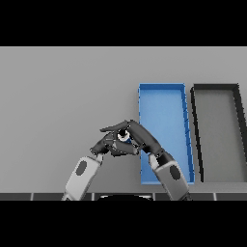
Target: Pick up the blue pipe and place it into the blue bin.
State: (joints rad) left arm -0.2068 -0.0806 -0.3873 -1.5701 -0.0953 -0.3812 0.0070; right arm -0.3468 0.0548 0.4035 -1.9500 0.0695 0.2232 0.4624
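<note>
Both hands (126,140) meet over a small blue pipe (123,135), mostly hidden.

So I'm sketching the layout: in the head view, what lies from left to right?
Left hand → right hand, meeting it just left of the bins → blue bin → dark bin. The blue pipe is mostly hidden between the hands.

You have lots of bare table (62,87) on your left and at the back. On your right, the blue bin (164,101) sits beside the black bin (217,125); their walls stand in your way. Both hands, left hand (107,144) and right hand (137,135), crowd together by the blue bin's left wall.
</note>
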